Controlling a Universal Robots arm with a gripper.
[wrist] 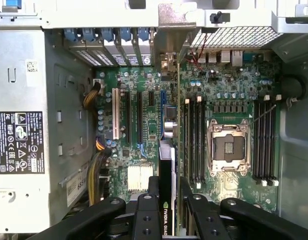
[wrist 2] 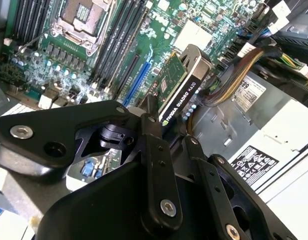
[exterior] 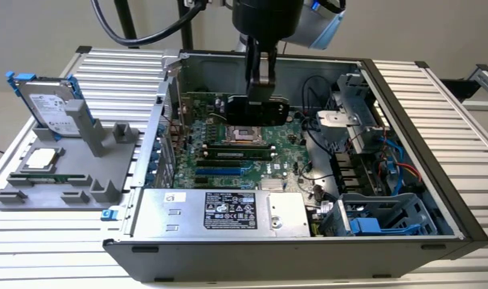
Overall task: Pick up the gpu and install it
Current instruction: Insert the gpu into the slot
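Observation:
My gripper (exterior: pixel 260 90) is shut on the gpu (exterior: pixel 260 112), a thin card whose black cooler face shows in the exterior view. The card hangs on edge inside the open computer case (exterior: pixel 404 120), just above the green motherboard (exterior: pixel 227 162) near the bare processor socket (exterior: pixel 245 133). In the first wrist view the gpu (wrist: pixel 168 150) runs edge-on between the expansion slots and the memory slots, its silver end bracket (wrist: pixel 173 30) up at the case's rear slot openings. In the second wrist view the gpu (wrist 2: pixel 181 85) hovers over the blue slot (wrist 2: pixel 139 80), held between the black fingers (wrist 2: pixel 154 150).
A silver power supply (exterior: pixel 219 211) fills the case's near side, with a drive cage (exterior: pixel 380 217) and loose cables (exterior: pixel 392 165) at the exterior view's right. Outside the case, a grey fixture (exterior: pixel 99 189) holds a hard drive with blue rails (exterior: pixel 51 108) and a memory stick (exterior: pixel 47 177).

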